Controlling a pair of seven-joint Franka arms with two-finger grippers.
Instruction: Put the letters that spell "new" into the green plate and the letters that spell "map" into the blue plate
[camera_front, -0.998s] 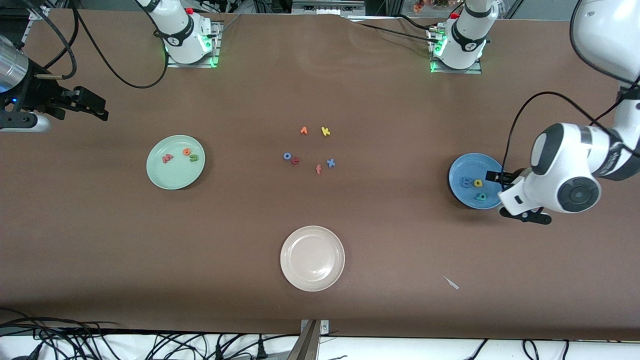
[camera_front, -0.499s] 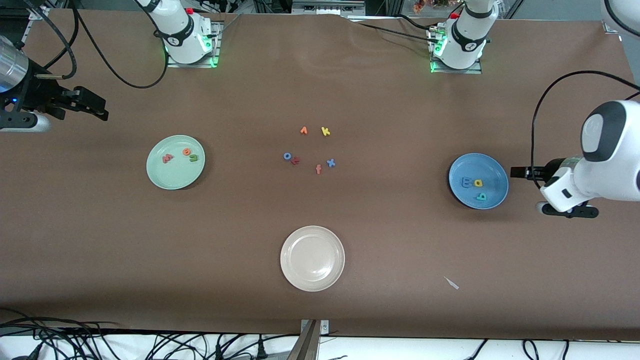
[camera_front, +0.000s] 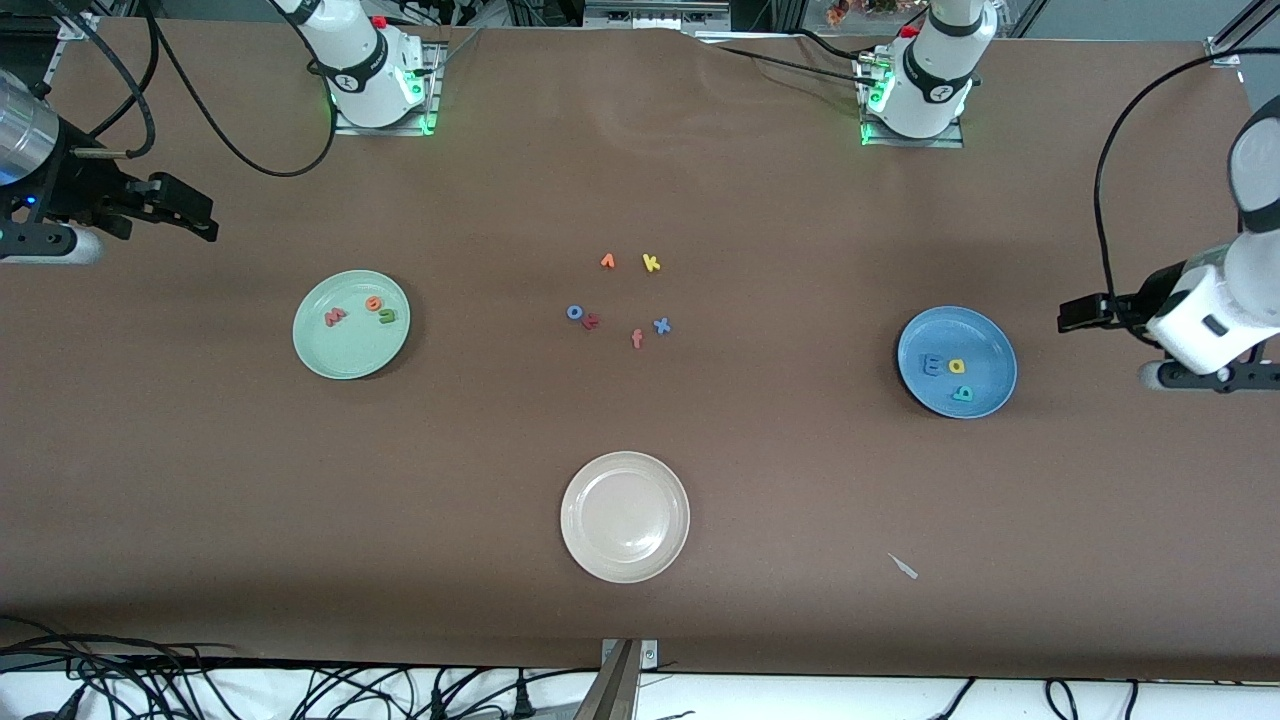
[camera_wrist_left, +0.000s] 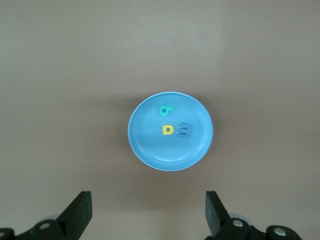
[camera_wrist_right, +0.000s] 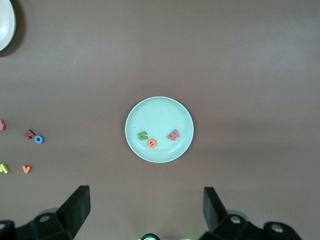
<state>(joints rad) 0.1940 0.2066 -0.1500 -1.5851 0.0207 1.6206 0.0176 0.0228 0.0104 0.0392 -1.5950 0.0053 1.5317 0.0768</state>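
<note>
There are three plates on the brown bench (camera_front: 800, 480). The green plate (camera_front: 351, 324) sits toward the right arm's end, and three small foam letters lie in it: a pinkish-red w (camera_front: 335, 317), an orange e (camera_front: 373, 303) and an olive-green n (camera_front: 387, 316). The blue plate (camera_front: 957, 361) sits toward the left arm's end, and it holds three letters too: a blue m (camera_front: 932, 365), a yellow a (camera_front: 957, 367) and a teal p (camera_front: 962, 393). The cream-white plate (camera_front: 625, 517) is nearer to the front camera than the other two, about midway between them. Six more letters lie on the bench between the green and blue plates: an orange v (camera_front: 607, 261), a yellow y (camera_front: 651, 263), a blue o (camera_front: 574, 312), a red letter (camera_front: 591, 321) just beside the o, a pink f (camera_front: 637, 339) and a blue x (camera_front: 661, 325). A tiny pale scrap (camera_front: 903, 566) lies nearer to the front camera than the blue plate. The left end effector (camera_front: 1072, 316) hangs over the bench by the blue plate, with its fingers (camera_wrist_left: 80, 215) spread wide and nothing in them. The right end effector (camera_front: 200, 215) waits over the bench near the green plate, with its fingers (camera_wrist_right: 77, 207) spread wide and holding nothing.
</note>
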